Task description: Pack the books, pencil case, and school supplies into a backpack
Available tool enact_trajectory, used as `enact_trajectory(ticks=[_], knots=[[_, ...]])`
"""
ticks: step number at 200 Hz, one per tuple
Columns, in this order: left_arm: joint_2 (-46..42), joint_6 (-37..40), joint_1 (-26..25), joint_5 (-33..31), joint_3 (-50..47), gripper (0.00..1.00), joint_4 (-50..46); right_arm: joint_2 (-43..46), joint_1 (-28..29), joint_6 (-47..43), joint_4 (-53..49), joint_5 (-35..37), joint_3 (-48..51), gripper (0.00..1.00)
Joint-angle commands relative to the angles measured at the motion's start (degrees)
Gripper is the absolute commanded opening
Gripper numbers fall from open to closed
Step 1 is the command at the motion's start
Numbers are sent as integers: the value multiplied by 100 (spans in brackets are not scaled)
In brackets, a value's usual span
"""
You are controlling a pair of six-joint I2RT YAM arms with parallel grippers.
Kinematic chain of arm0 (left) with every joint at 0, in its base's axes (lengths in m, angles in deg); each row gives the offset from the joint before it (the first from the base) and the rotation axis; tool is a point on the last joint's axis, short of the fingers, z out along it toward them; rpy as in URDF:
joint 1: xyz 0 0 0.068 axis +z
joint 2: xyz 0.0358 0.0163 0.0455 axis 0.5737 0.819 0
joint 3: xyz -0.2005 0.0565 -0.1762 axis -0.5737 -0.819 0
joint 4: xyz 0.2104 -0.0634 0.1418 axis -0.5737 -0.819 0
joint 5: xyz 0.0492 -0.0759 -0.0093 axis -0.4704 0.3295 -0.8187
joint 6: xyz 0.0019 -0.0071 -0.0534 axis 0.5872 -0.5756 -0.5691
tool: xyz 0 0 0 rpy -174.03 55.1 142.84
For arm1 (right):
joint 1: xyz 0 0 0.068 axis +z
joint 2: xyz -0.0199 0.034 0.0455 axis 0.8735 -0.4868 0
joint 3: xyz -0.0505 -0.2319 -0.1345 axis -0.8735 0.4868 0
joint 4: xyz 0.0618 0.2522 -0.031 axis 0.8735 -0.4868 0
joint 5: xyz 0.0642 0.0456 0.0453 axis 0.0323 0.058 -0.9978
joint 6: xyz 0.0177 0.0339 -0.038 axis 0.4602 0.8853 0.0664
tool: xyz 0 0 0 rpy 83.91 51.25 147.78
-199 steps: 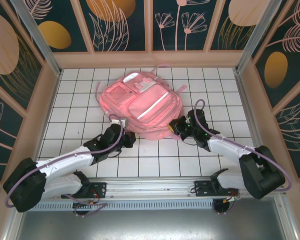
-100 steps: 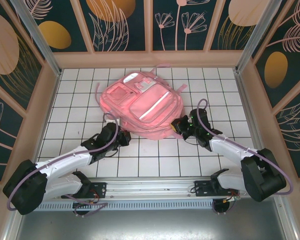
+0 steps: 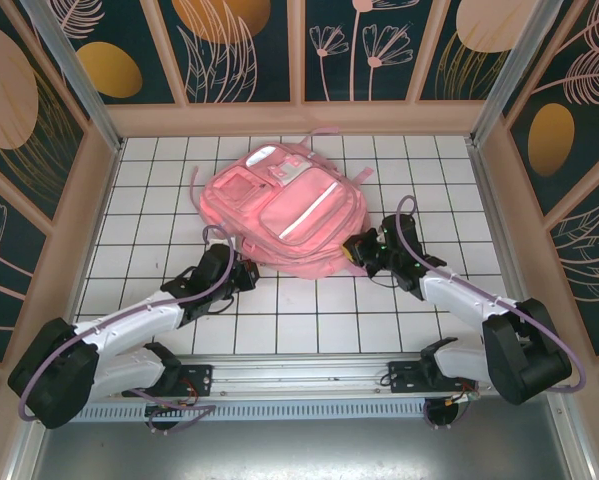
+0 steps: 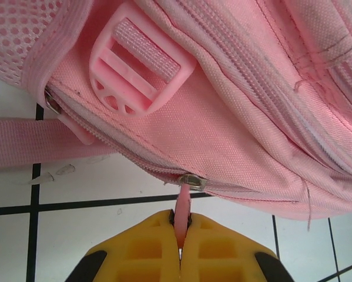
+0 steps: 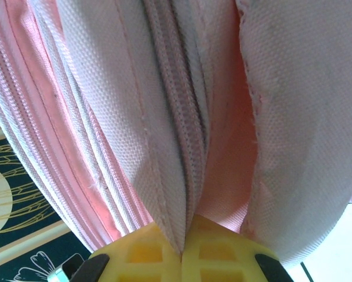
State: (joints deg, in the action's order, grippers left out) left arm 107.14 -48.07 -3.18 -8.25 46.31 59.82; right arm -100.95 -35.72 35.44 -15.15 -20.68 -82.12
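**A:** What was the left gripper (image 4: 180,238) doing?

**B:** Its yellow jaws were pressed together on the pink zipper pull (image 4: 182,208). This was a thin tab hanging from the metal slider (image 4: 193,181).

**A:** And around the slider?

**B:** It sat on a closed zipper seam along the lower edge of the backpack (image 3: 284,205). A pink plastic buckle (image 4: 137,73) lay on the fabric just above and to the left. A pink strap (image 4: 23,141) lay flat on the white tiled table (image 3: 379,310) beneath it.

**A:** The right gripper (image 5: 181,249)?

**B:** It was closed as well, pinching a fold of fabric (image 5: 164,170) on the bag. Pale stitched panels and zipper tape rose straight out from between its jaws.

**A:** Where did all this sit from above?

**B:** The backpack lay front-up in the middle of the table, towards the far side, with its reflective stripes showing. The left gripper (image 3: 247,275) met its near-left edge and the right gripper (image 3: 351,250) its near-right edge, with one arm stretched in from each side.
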Motion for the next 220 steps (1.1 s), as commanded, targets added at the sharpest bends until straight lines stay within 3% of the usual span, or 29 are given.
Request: enact_trajectory(ticks=[1,91,119,137,184,220], knots=[[187,-64,183,-445,-91,0,-92,233,-168,139,324,144,-413,0],[303,-6,262,-491,128,0,-160,334,-175,-37,-274,213,-825,0],[83,79,265,-224,289,0,-188,128,-150,-509,-959,351,-1003,53],[119,155,256,77,430,0,-134,142,-66,-925,-1743,760,-1240,66],[477,222,238,828,642,0,272,523,384,-1238,-1869,204,-1322,66],[865,296,-104,957,1132,0,365,320,1018,-1599,-2419,423,-1814,64]])
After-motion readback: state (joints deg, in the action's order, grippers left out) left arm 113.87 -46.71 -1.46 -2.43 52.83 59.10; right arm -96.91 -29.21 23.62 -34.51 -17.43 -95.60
